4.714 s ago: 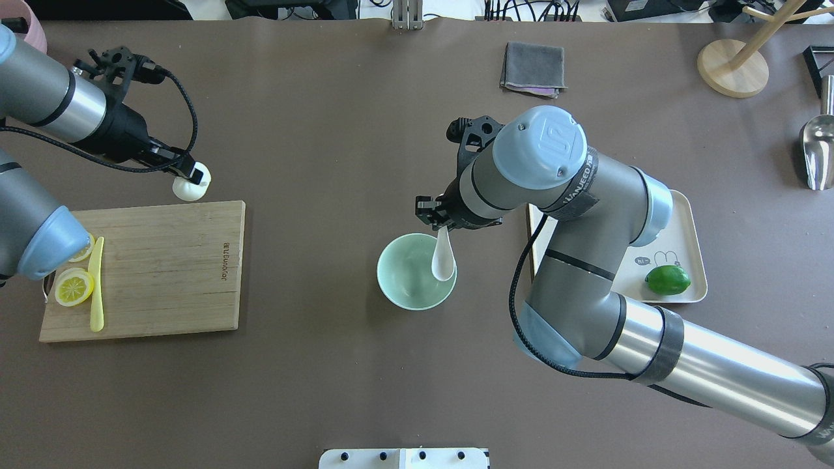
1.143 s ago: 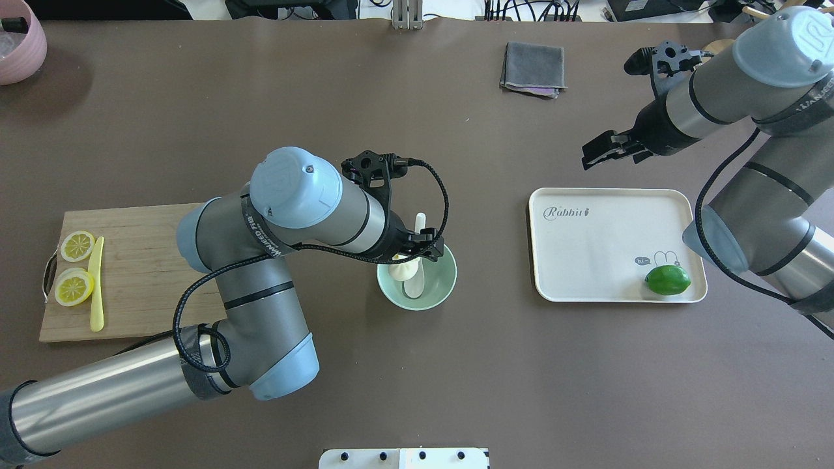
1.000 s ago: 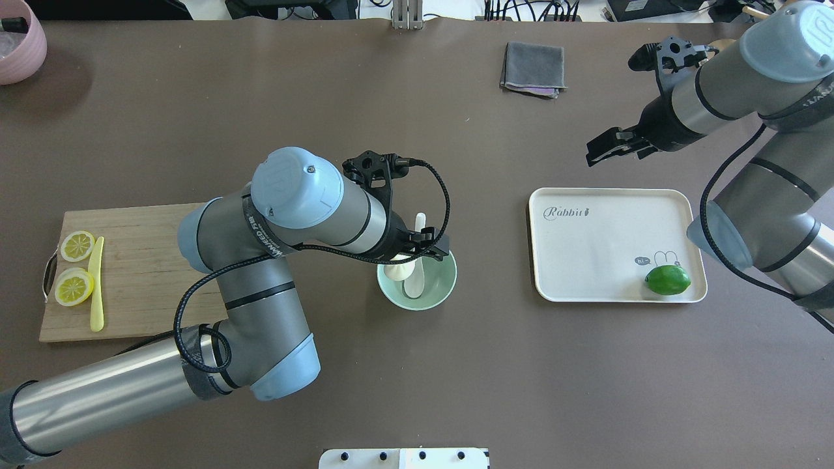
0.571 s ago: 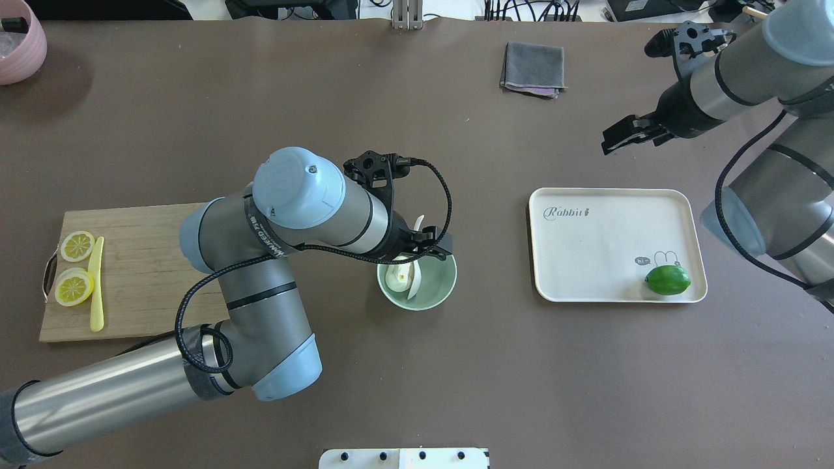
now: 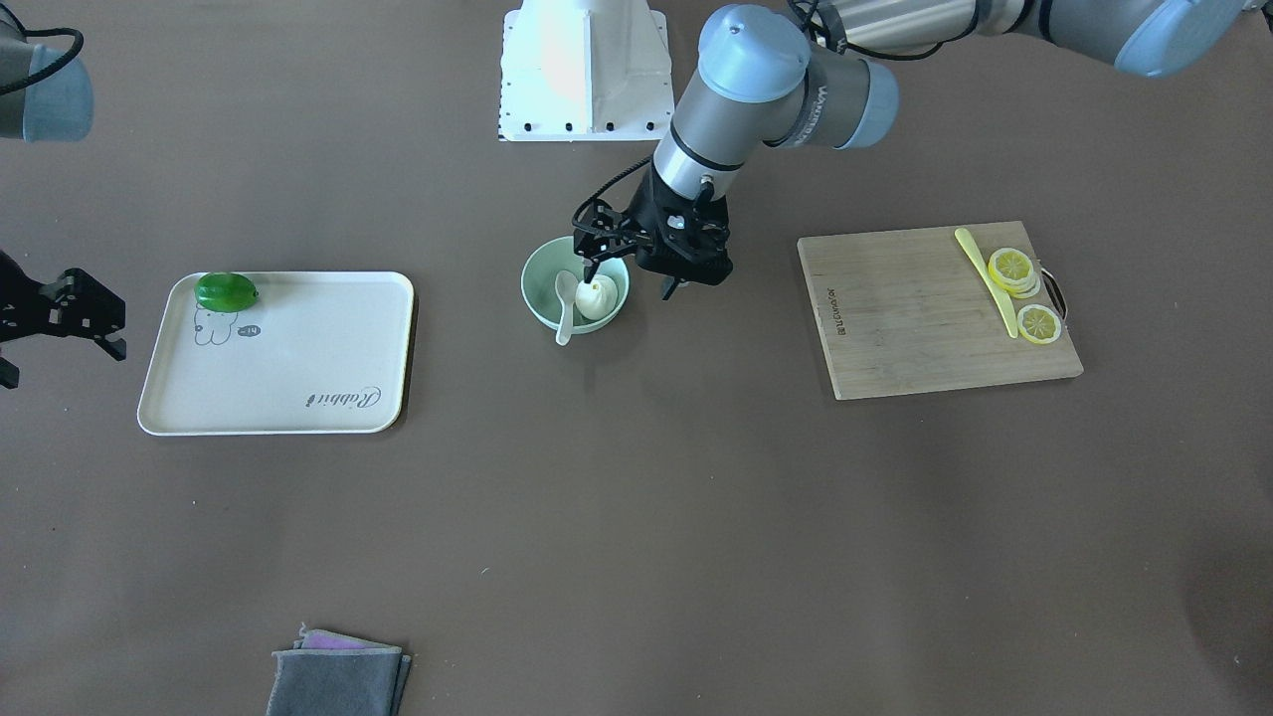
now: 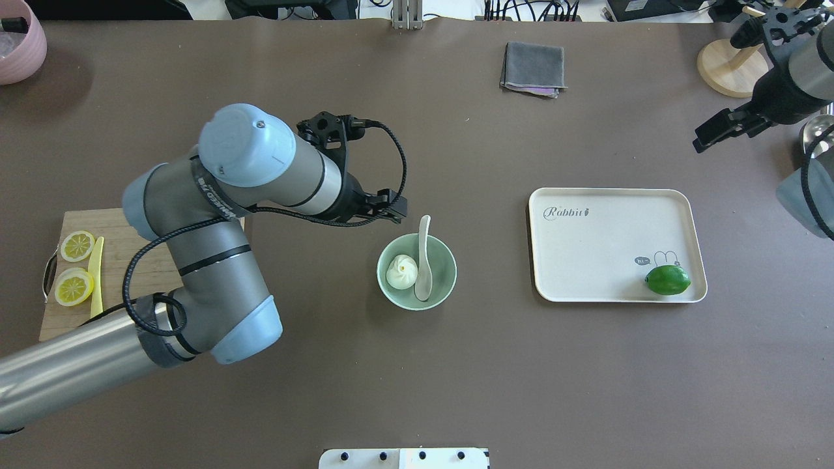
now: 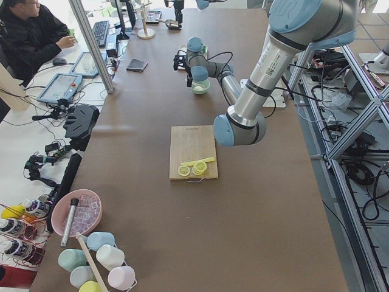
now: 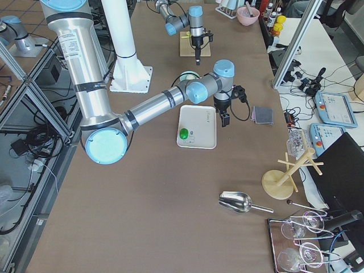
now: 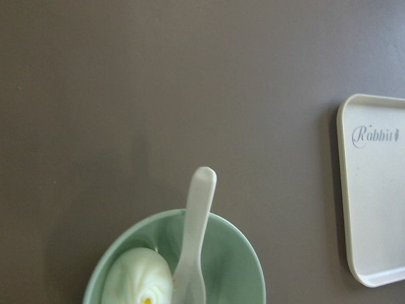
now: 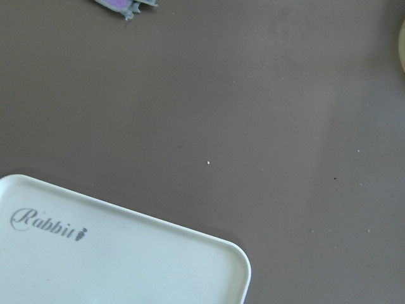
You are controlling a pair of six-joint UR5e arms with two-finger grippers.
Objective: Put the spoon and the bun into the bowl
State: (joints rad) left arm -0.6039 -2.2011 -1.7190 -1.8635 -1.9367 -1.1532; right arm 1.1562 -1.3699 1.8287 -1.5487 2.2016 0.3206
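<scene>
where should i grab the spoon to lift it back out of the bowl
Grip the spoon by its handle end, which pokes out over the far rim of the bowl, from above, pinching across its narrow width. Its scoop sits down inside beside the bun, probably too cramped.

Bright, even light; soft shadows; wrist views perhaps slightly blurred.

I make out the left arm [image 6: 215, 260] as brushed silver-grey tubing with rounded pale-blue joint caps, the top cap dotted with small screws. A black band of white lettering wraps one link. A braided black cable [image 6: 404, 170] loops to the matte black left gripper [image 6: 397, 208]. The right arm [image 6: 811, 62] matches: grey tube, black wrist.
</scene>
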